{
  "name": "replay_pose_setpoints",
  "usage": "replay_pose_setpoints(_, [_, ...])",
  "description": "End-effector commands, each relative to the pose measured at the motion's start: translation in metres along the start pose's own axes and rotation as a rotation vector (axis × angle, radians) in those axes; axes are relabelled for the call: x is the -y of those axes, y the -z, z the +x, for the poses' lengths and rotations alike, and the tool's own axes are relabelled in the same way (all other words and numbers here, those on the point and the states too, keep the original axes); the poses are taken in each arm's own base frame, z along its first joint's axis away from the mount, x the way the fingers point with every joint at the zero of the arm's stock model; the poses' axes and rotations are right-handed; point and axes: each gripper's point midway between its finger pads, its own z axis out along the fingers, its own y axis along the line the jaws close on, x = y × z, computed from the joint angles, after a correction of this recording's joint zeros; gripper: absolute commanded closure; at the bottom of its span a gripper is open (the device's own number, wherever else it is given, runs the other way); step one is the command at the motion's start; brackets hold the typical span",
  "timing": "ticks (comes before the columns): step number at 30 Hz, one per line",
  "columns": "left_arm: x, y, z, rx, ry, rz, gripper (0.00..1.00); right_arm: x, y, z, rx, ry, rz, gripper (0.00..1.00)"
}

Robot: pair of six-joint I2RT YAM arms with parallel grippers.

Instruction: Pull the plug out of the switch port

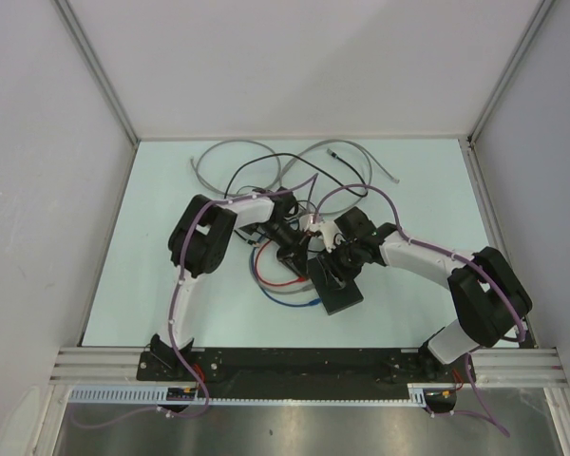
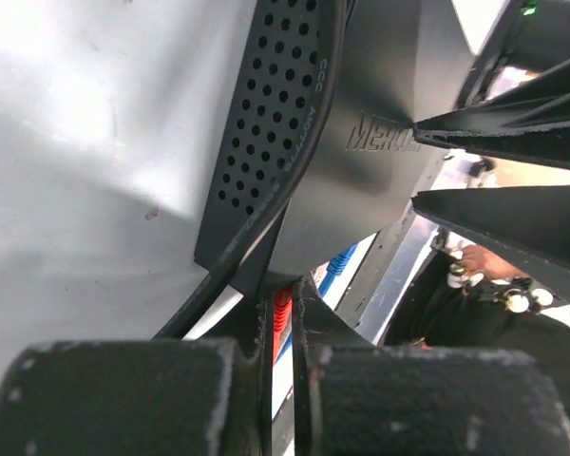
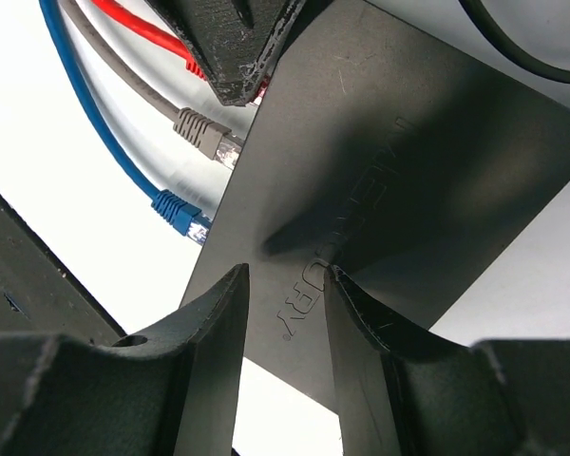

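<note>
The switch is a flat matte-black box in the middle of the table, with its ports along its left edge. It also shows in the right wrist view and in the left wrist view. A red plug sits at that edge between my left gripper's fingers. My left gripper is shut on it. A grey plug and a blue plug sit in ports beside it. My right gripper is open, fingertips down on the switch's top face. The red plug's front end is hidden.
Loose grey and black cables loop at the back of the table. Red and blue cables curl left of the switch. White walls close in both sides and the back. A metal rail runs along the near edge.
</note>
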Motion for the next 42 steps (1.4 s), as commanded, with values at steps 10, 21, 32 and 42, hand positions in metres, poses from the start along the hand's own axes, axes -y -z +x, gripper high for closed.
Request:
replay_pose_setpoints(10, [-0.036, 0.032, 0.016, -0.167, -0.182, -0.284, 1.0, 0.007, -0.005, 0.017, -0.065, 0.008, 0.028, 0.57])
replay_pose_setpoints(21, [0.026, 0.092, 0.032, -0.171, -0.369, -0.244, 1.0, 0.009, -0.003, 0.017, -0.064, 0.024, 0.036, 0.56])
replay_pose_setpoints(32, [-0.026, 0.156, 0.184, -0.271, -0.191, -0.397, 1.0, 0.02, 0.002, 0.017, -0.047, 0.016, 0.066, 0.55])
replay_pose_setpoints(42, [-0.122, 0.268, 0.244, -0.019, 0.263, -0.813, 1.0, 0.018, -0.002, 0.02, -0.061, 0.016, 0.055, 0.55])
